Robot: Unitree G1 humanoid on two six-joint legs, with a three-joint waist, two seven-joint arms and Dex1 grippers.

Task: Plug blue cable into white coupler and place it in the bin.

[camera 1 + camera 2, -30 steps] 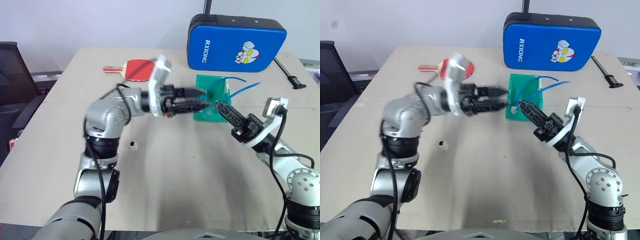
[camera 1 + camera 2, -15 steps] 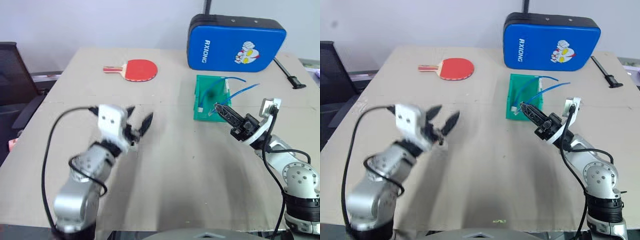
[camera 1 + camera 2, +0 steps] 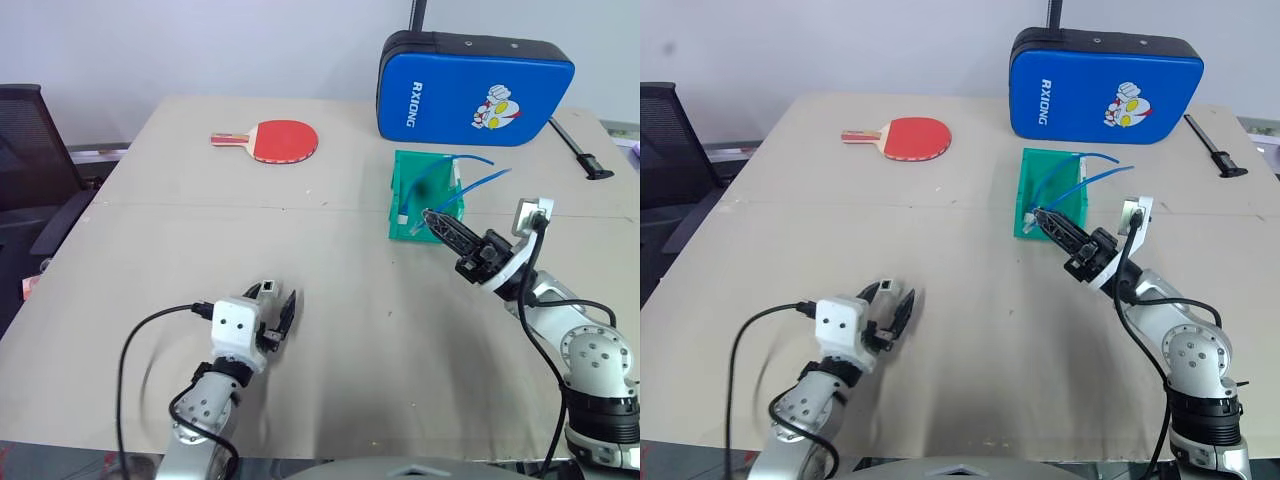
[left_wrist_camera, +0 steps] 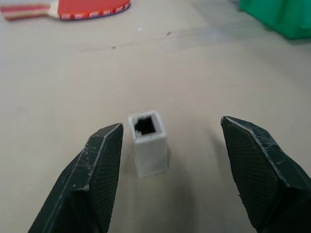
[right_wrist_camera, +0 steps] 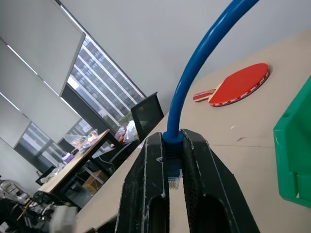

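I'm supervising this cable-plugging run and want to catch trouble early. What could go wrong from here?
1. The white coupler stands upright and small between the open fingers of the left end effector, nearer one finger; an off-centre closing could tip or push it away.
2. The right end effector pinches the blue cable just behind its plug, so little plug protrudes for insertion.
3. The cable's free end arcs over the bin and may snag its rim.

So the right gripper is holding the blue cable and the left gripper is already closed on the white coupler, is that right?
Not quite. The right gripper does hold the blue cable, but the left gripper is open: in the left wrist view the white coupler stands on the table between its fingers, touching neither.
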